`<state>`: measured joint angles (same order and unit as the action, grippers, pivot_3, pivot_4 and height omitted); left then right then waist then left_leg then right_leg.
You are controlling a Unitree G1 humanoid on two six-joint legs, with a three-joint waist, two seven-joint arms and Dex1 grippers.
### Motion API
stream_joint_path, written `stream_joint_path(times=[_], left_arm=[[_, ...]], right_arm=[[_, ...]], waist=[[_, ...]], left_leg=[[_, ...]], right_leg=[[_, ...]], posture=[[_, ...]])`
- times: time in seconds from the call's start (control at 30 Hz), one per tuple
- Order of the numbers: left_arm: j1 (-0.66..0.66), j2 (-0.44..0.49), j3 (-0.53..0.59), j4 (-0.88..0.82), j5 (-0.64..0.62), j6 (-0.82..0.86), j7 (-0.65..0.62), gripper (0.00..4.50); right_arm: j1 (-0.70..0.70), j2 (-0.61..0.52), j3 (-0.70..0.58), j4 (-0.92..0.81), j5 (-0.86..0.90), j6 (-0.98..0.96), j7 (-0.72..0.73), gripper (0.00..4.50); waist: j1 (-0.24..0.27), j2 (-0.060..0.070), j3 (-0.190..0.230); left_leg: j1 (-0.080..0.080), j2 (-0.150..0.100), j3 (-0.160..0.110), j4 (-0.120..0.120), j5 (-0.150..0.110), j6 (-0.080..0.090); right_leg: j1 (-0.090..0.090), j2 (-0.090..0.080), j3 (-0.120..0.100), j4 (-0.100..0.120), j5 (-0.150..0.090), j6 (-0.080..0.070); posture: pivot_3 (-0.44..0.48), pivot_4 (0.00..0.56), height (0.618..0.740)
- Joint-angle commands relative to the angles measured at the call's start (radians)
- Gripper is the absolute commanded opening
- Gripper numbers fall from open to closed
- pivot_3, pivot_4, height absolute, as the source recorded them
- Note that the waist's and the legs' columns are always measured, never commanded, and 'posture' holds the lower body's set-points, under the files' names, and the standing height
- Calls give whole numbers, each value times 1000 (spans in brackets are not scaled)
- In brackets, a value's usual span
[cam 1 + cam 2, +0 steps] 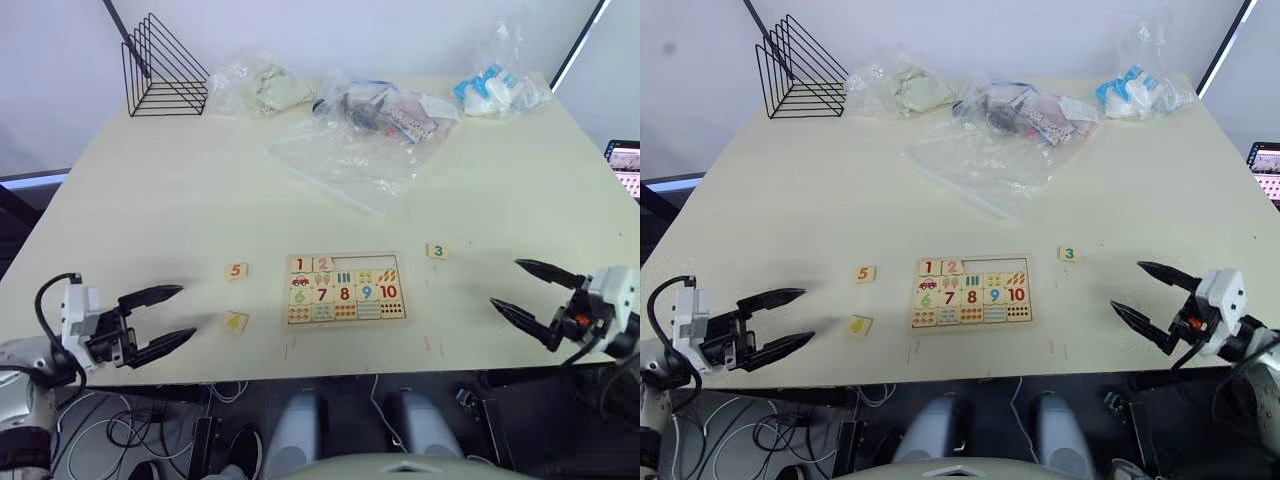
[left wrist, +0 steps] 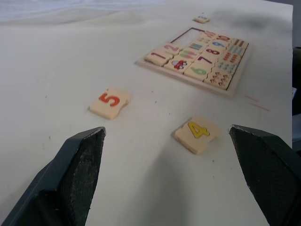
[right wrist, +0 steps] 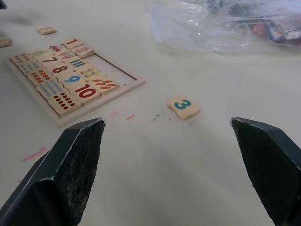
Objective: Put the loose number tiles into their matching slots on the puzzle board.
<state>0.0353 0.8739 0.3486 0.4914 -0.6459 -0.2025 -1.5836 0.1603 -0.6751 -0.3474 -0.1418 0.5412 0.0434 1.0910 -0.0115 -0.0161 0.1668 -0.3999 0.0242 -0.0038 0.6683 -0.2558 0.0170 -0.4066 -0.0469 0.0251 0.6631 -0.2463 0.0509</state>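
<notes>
The wooden puzzle board lies near the table's front edge, with most number tiles seated and an empty stretch in its top row. Three loose tiles lie around it: a red 5 tile and a yellow 4 tile to its left, a green 3 tile to its right. My left gripper is open, low at the front left, a short way left of the 4 tile and the 5 tile. My right gripper is open at the front right, apart from the 3 tile.
Along the far side stand a black wire rack and several plastic bags of items. A flat clear bag lies mid-table, beyond the board. A screen shows at the right edge.
</notes>
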Motion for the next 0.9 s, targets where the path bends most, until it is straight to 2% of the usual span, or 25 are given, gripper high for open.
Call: stream_joint_path(times=[0.03, 0.23, 0.4, 0.63, 0.77, 0.9], left_arm=[[-15, 39, -35, -6, -51, -29, -31, 4500], [-38, 72, -99, -27, -96, -31, -31, 4500], [-40, 95, -142, -49, -141, -39, -31, 4500], [-32, 121, -175, -70, -179, -49, -31, 4500], [-27, 138, -199, -91, -208, -62, -31, 4500], [-26, 157, -218, -104, -244, -70, -31, 4500]], right_arm=[[-61, -51, 27, 40, -14, 23, 37, 4486], [-242, -125, 137, 185, -89, 45, 106, 4486], [-388, -133, 245, 307, -220, 2, 98, 4486], [-573, -118, 367, 443, -287, 25, 172, 4486], [-702, -80, 460, 532, -368, 53, 177, 4486], [-771, -55, 506, 594, -420, 50, 176, 4486]], waist=[[-1, 0, 0], [-1, 0, 0], [-2, 0, 0], [-2, 2, 1], [-4, 2, 1], [-2, 2, 1]], left_leg=[[0, 0, 0, 0, 0, 0], [0, 0, 1, 0, 0, 0], [0, 0, 1, 0, 0, 0], [-1, 0, 3, 0, 0, 0], [0, 0, 3, 0, 0, 0], [-2, 0, 3, 0, 0, 0]], right_leg=[[0, 0, 0, 0, 0, 0], [0, 0, 0, 0, 0, 0], [0, 0, 0, 0, 0, 0], [-1, 0, 0, 0, 0, 0], [-1, 0, 0, 1, 0, 0], [-2, 0, 0, 0, 0, 0]], posture=[[0, 150, 740], [0, 150, 740], [0, 150, 740], [0, 150, 740], [0, 150, 740], [0, 150, 740]])
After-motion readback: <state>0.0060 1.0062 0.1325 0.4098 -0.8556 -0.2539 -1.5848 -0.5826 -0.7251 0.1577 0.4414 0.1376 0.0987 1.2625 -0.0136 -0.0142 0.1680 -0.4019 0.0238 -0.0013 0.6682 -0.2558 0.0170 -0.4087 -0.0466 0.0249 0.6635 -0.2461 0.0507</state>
